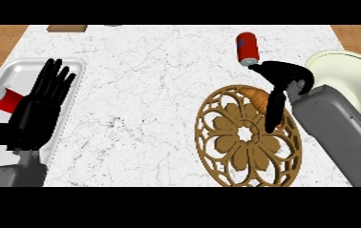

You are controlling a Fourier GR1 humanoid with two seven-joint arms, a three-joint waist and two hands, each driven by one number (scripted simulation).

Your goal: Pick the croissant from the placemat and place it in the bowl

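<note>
One croissant [257, 97], partly hidden, axis upper left to lower right, at one placemat's [227, 151] one o'clock under the right hand [285, 72], grip untellable; one bowl [337, 66] at two o'clock; left hand [35, 111] spread.

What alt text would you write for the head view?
The right hand hangs over a croissant on a round brown placemat, with a cream bowl to the right. A red can sits farther back; the open left hand rests over a tray.

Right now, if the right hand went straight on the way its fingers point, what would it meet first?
Probably the croissant on the placemat: the right hand has its fingers aimed down beside it. Depth is unclear; it could meet the placemat first.
</note>
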